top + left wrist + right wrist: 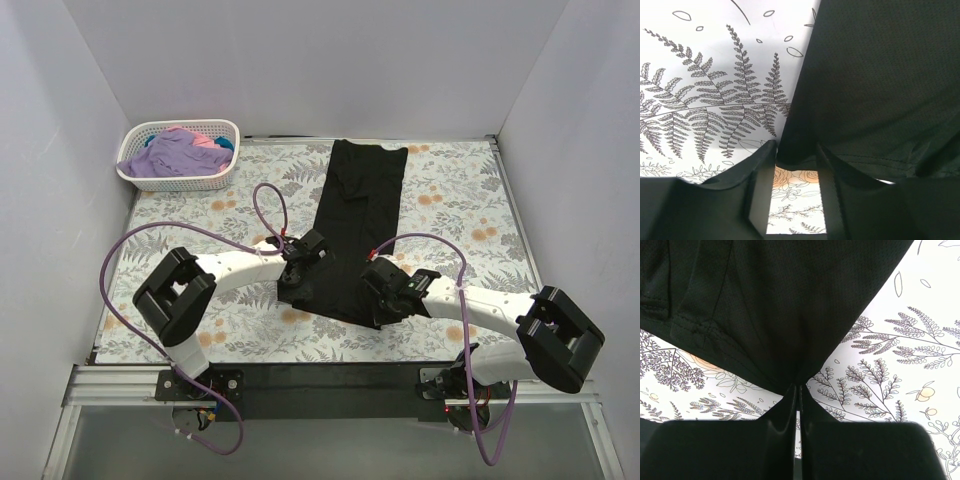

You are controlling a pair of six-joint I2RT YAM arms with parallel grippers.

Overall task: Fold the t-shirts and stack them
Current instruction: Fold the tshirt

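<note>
The black t-shirt (355,215) lies as a long narrow strip down the middle of the table, its near end lying between my grippers. My left gripper (298,266) is at the near left corner; in the left wrist view (796,151) its fingers stand apart, with the black t-shirt's hem (875,85) lying at the tips. My right gripper (384,290) is shut on the near right corner; the right wrist view (798,386) shows the black cloth (785,300) pinched between the closed fingers. Lavender (170,155) and pink (207,141) t-shirts lie bunched in the basket.
A white lattice basket (178,183) stands at the far left corner of the floral tablecloth (460,200). Grey walls enclose the table on three sides. Purple cables loop over the table near both arms.
</note>
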